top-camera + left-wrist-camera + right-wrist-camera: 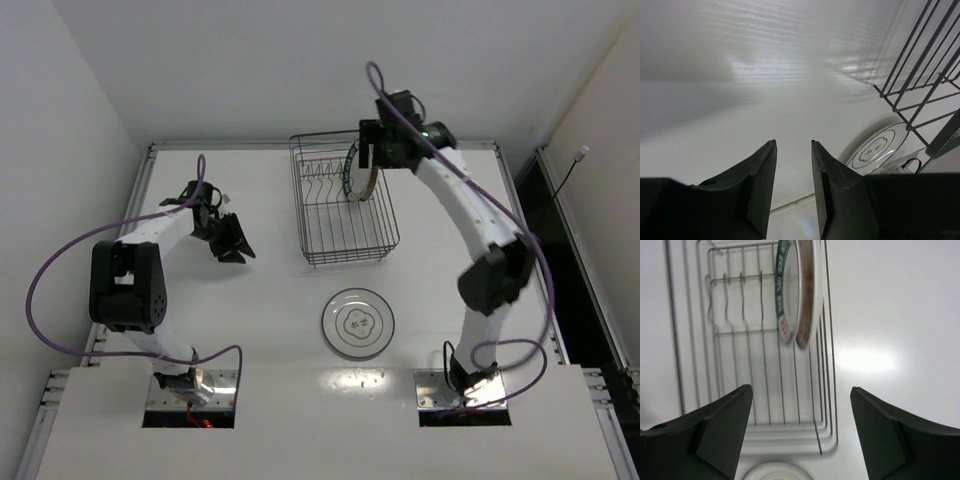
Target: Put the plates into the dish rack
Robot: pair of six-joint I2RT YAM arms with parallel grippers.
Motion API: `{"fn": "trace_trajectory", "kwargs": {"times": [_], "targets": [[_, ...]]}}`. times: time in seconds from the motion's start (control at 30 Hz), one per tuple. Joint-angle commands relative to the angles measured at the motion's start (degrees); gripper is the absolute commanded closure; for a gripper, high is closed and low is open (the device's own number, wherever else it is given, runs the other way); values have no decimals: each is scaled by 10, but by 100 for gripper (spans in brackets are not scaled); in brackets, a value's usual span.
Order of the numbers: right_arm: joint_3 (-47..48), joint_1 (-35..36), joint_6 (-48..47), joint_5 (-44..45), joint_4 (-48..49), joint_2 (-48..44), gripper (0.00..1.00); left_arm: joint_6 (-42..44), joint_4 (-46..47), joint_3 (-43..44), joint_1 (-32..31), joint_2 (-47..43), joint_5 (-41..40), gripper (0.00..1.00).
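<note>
Two plates racked, one on the table
Right gripper (801, 390) wide open, empty; teal-rim plate (784, 290) and orange-brown plate (807, 295) upright ahead in the dish rack (720, 332). Left gripper (793, 145) slightly parted, empty, flower plate (875, 147) ahead-right.

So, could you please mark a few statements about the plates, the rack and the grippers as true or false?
1. The teal plate and the brown plate stand on edge in the rack. True.
2. The flower plate is in the rack too. False: it lies flat on the table, outside the rack.
3. The right gripper grips a plate. False: it is open and empty, over the rack.
4. The left gripper holds nothing. True.
</note>
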Motion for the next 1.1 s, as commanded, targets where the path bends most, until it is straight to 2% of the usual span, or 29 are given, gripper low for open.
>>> {"fn": "trace_trajectory", "kwargs": {"times": [0.0,0.03,0.07,0.1,0.17,0.2,0.27,0.37,0.47,0.57,0.67,0.77,0.97,1.0,1.07], "targets": [[-109,-30,30,-143,-30,-180,23,2,6,31,6,5,-2,69],[-192,-35,30,-177,-30,-208,22,2,6,31,6,5,-2,69],[-235,-42,37,-246,-18,-235,20,2,6,36,6,5,-2,69],[-329,-56,37,-291,-6,-259,20,-3,6,36,6,5,-2,69],[-426,-64,55,-376,16,-339,19,-9,11,36,6,5,9,69],[-526,-73,61,-415,69,-369,19,-9,16,36,6,5,9,69],[-621,-93,88,-520,133,-451,18,-14,22,36,6,5,32,69],[-811,-124,130,-594,251,-528,18,-26,36,21,11,-15,61,69],[-914,-149,153,-607,297,-570,18,-40,60,-12,11,-40,97,69],[-976,-168,147,-612,333,-576,18,-46,72,-43,11,-58,102,69],[-1027,-181,129,-625,365,-538,18,-46,73,-67,6,-70,97,69],[-1078,-192,150,-632,445,-499,18,-32,66,-77,6,-95,70,69],[-1137,-192,187,-632,616,-380,31,-19,34,-105,11,-121,45,69],[-1142,-192,187,-632,638,-340,39,-19,34,-110,11,-121,45,69],[-1133,-192,175,-632,667,-293,47,-25,29,-124,35,-121,53,69]]}}
